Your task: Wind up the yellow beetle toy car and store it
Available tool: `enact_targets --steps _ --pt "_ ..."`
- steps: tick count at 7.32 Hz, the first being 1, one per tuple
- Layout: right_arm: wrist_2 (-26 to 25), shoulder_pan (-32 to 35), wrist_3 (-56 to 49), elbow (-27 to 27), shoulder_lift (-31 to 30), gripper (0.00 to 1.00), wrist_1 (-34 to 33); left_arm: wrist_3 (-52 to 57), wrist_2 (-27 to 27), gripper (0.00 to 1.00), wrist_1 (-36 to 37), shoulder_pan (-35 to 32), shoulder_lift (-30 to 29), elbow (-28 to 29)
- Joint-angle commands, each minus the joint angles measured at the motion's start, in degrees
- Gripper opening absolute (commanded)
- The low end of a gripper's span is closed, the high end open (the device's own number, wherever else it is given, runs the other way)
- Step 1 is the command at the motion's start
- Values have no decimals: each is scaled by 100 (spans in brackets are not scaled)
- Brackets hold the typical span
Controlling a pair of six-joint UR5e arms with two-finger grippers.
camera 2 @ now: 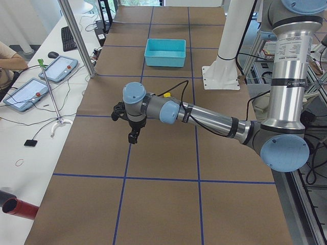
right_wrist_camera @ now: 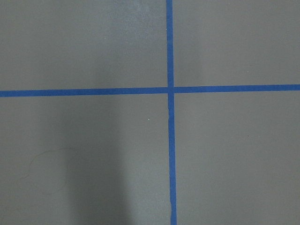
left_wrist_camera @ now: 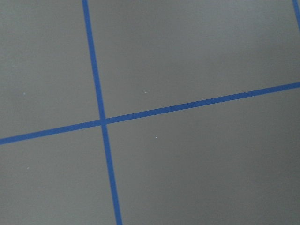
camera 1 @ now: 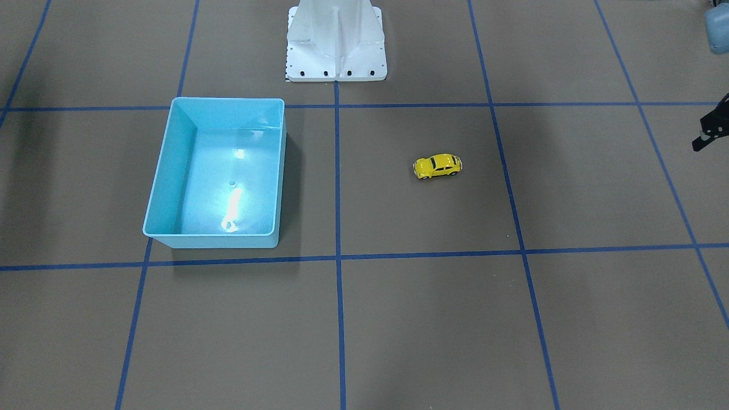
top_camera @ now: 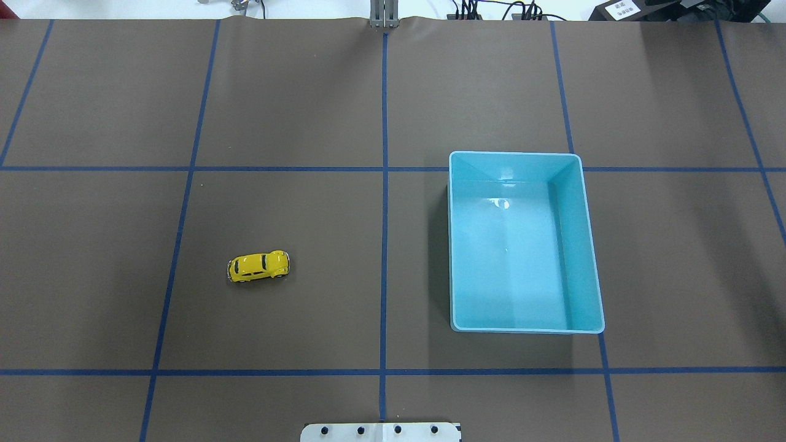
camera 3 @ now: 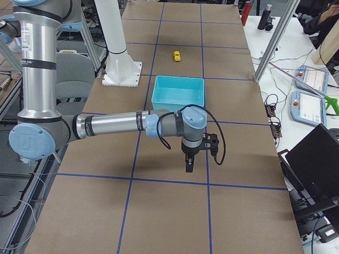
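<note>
The yellow beetle toy car [camera 1: 437, 166] stands on its wheels on the brown mat, on my left side [top_camera: 258, 266], far from both grippers. It also shows small in the exterior right view [camera 3: 177, 55]. The empty blue bin [top_camera: 516, 155] stands on my right side [camera 1: 228, 100]. My left gripper [camera 2: 133, 138] hangs above the mat beyond the car; only its edge [camera 1: 709, 128] shows in the front view. My right gripper [camera 3: 188, 166] hangs above the mat beyond the bin. I cannot tell whether either is open or shut. Both wrist views show only mat and blue tape lines.
The white robot base [camera 1: 336, 62] stands at the table's near edge between the car and the bin. Blue tape lines [top_camera: 384, 215] divide the mat into squares. Side tables with tablets [camera 2: 30, 92] and metal poles [camera 2: 76, 35] flank the table's far side.
</note>
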Motion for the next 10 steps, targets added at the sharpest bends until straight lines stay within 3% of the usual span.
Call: enact_targets --steps 1,2,4,6,9,10 --pt "-37 5 -26 -7 -3 100 18 -4 182 100 350 833 -447 -212" --pt "-37 -3 -44 -7 -3 100 18 14 897 100 708 1332 -980 -316" --pt "-37 5 -44 -7 -11 100 27 58 1429 100 1753 2378 -1702 -291" --pt "-37 -3 -44 -16 -3 100 27 433 2394 100 1923 3013 -2108 -335" --pt "-37 -4 -53 -33 -3 100 27 1303 2741 100 2624 3893 -2838 -63" --pt "-37 -4 -53 -33 -3 100 27 1445 3142 100 2897 4121 -3136 129"
